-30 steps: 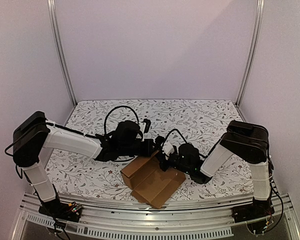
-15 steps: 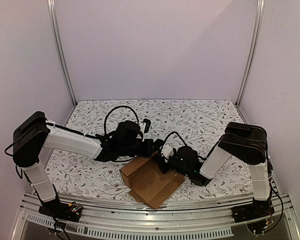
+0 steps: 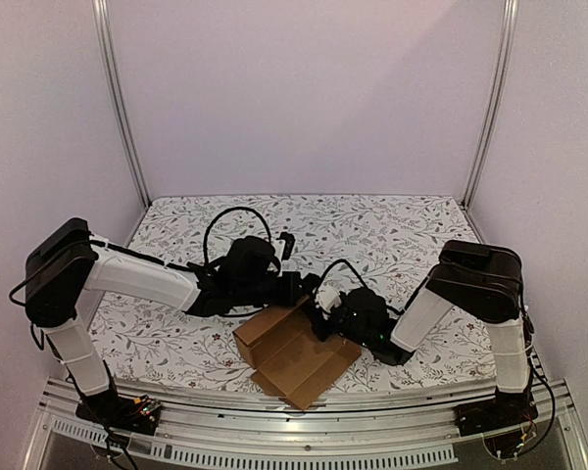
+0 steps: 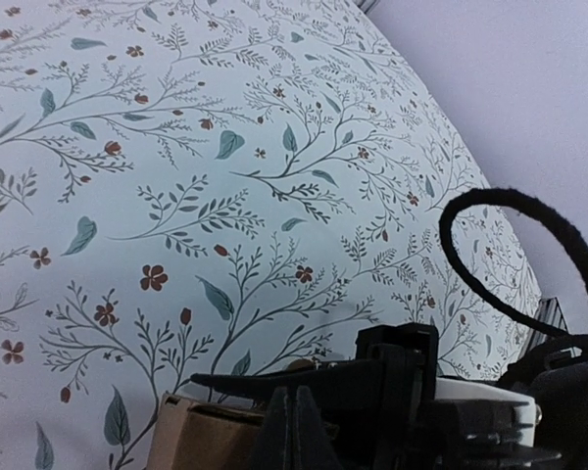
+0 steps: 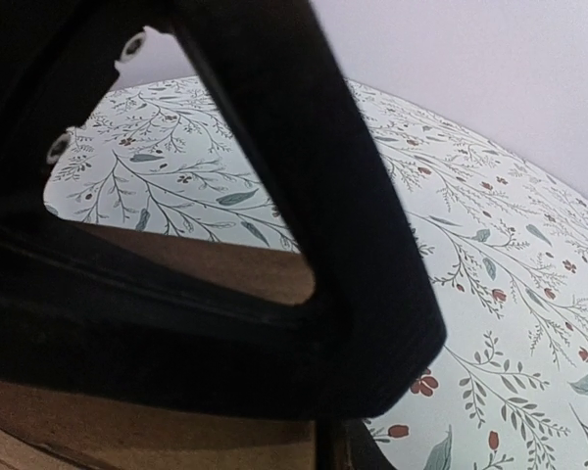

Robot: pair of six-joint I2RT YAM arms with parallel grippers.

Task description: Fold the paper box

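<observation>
The paper box (image 3: 292, 352) is plain brown cardboard, part folded, lying near the table's front edge with a raised wall at its back. My left gripper (image 3: 300, 290) is at the box's back right corner. In the left wrist view its fingertips (image 4: 296, 423) are pressed together, with the box's edge (image 4: 201, 431) just below and to the left. My right gripper (image 3: 323, 315) is against the same corner from the right, low over the box. In the right wrist view a large black gripper part (image 5: 304, 215) blocks most of the picture, and cardboard (image 5: 206, 264) shows behind and below it.
The table is covered with a white floral cloth (image 3: 372, 230). The table's metal front rail (image 3: 304, 441) runs just below the box. Upright frame posts stand at the back left (image 3: 122, 108) and back right (image 3: 490, 108).
My right gripper has moved slightly down, and the box has shifted a little left with it. The left arm has stayed in place.
</observation>
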